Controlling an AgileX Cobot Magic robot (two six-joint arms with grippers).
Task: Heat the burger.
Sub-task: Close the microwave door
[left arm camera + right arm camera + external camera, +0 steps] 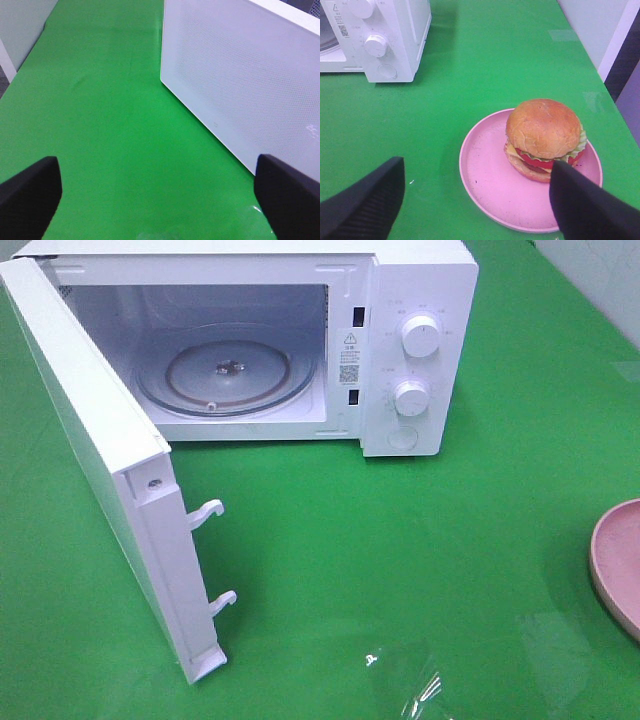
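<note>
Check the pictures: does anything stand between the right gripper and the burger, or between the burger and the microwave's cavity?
Nothing visible does. The right gripper is open well above and away from the burger on its pink plate. The microwave has its door swung open, with only green table between.

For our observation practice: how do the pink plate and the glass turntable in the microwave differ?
The plate is opaque pink; the turntable is clear glass. The plate sits on the green table and carries a burger; the turntable sits inside the open microwave and carries nothing. Both are round and shallow.
</note>
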